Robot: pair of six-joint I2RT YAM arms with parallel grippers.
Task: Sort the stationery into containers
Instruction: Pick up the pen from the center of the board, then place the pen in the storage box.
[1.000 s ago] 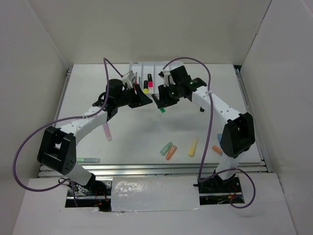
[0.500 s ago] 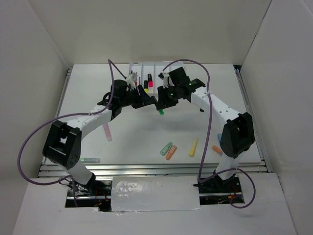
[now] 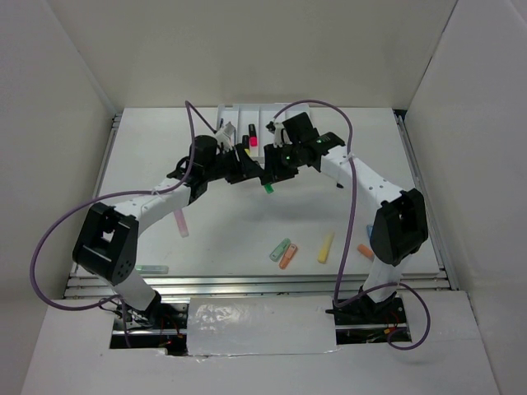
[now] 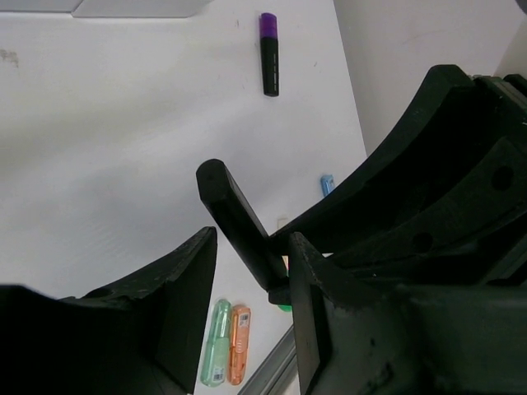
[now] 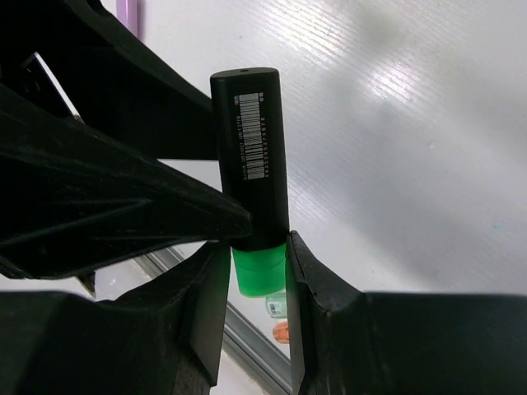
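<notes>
Right wrist view: the right gripper (image 5: 257, 257) is clamped on the green cap of a black highlighter (image 5: 250, 156), whose barcoded body sticks out past its fingers. The left gripper (image 4: 250, 247) stands partly open around that same body. 1 finger lies against it and the other is apart from it, with table showing in the gap. In the top view the 2 grippers meet above the table (image 3: 230, 230), just in front of the white tray (image 3: 233, 109), and the highlighter's green end points down and toward the arms' bases. A pink-capped highlighter (image 3: 253, 138) lies in the tray. On the table, well apart from the grippers, lie a green marker (image 3: 280, 249) just beside an orange marker (image 3: 288, 256), a yellow marker (image 3: 326, 247) and a pink marker (image 3: 180, 222). A purple-capped highlighter (image 4: 269, 53) lies alone on the table.
</notes>
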